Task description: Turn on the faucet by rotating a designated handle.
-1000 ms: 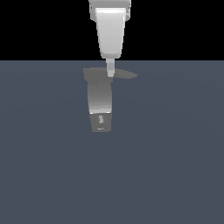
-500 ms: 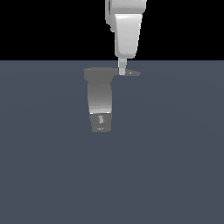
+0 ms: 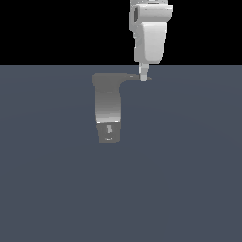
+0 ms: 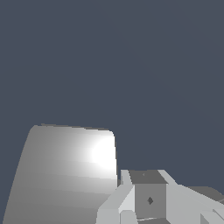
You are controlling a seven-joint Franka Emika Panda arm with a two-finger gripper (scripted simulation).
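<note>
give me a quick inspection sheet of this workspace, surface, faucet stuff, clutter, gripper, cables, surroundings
surface: flat dark blue-grey floor, plain, no marks.
faucet: grey upright column, shaded light to dark, on a darker base block.
handle: thin flat arm at the column's top, pointing to the exterior view's right, tapering to a tip.
clutter: nothing seen.
gripper: white gripper comes down from above, fingers at the handle's tip; whether they are open or shut cannot be told, nor whether they touch it.
cables: nothing seen.
surroundings: black background above the floor; nothing else seen.
</note>
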